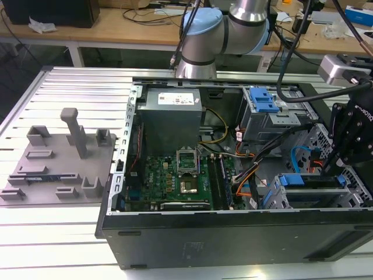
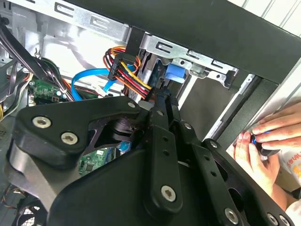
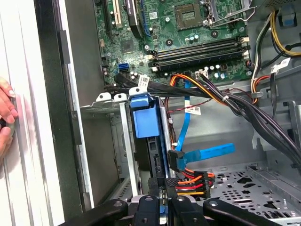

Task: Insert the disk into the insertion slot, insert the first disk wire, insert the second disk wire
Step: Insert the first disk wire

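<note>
The disk (image 1: 312, 181), in its bright-blue caddy (image 3: 146, 121), sits inside the insertion slot (image 3: 123, 141) of the grey drive cage at the case's front corner. A blue flat wire (image 3: 207, 153) ends in a plug (image 3: 175, 161) at the disk's rear edge. Just beside it is a black plug with orange, red and yellow wires (image 3: 186, 182). My gripper (image 3: 159, 182) stands at the disk's rear edge right at that plug, its fingertips close together. They pinch something, most likely the black plug. In the second wrist view my gripper (image 2: 162, 96) points at the caddy (image 2: 175, 73).
The open computer case (image 1: 233, 233) lies on a slatted metal table. It holds a motherboard (image 1: 175, 181), a power supply (image 1: 172, 114) and a taller grey box with a blue tab (image 1: 262, 108). Cable bundles (image 3: 244, 113) cross above the cage. A person's hand (image 2: 263, 141) rests outside the case wall.
</note>
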Robot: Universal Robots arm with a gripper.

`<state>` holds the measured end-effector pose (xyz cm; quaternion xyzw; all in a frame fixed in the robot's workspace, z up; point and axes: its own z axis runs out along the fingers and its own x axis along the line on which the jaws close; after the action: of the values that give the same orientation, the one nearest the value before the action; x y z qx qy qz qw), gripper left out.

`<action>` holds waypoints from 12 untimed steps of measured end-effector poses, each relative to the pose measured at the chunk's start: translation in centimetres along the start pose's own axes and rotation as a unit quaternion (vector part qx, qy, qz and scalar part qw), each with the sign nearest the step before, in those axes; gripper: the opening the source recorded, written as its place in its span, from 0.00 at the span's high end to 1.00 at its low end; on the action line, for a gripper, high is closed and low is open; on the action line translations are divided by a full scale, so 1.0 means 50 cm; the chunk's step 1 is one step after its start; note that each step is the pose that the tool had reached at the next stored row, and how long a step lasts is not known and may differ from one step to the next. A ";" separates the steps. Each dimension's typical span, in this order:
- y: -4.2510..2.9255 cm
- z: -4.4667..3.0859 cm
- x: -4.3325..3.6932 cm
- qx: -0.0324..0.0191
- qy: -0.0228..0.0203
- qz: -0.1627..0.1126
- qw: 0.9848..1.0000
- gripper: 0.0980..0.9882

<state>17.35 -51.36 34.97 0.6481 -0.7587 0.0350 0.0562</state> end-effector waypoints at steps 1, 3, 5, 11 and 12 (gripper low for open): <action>0.000 0.000 0.000 0.000 0.000 0.000 1.000 0.93; 0.000 0.000 0.000 0.000 -0.004 -0.002 1.000 0.93; 0.000 0.000 0.000 -0.001 -0.009 -0.004 1.000 0.93; 0.000 0.000 0.003 -0.001 -0.012 -0.005 1.000 0.93; 0.000 0.001 0.006 -0.001 -0.013 -0.005 1.000 0.93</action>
<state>17.31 -51.65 34.97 0.6523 -0.7561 0.0249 0.0472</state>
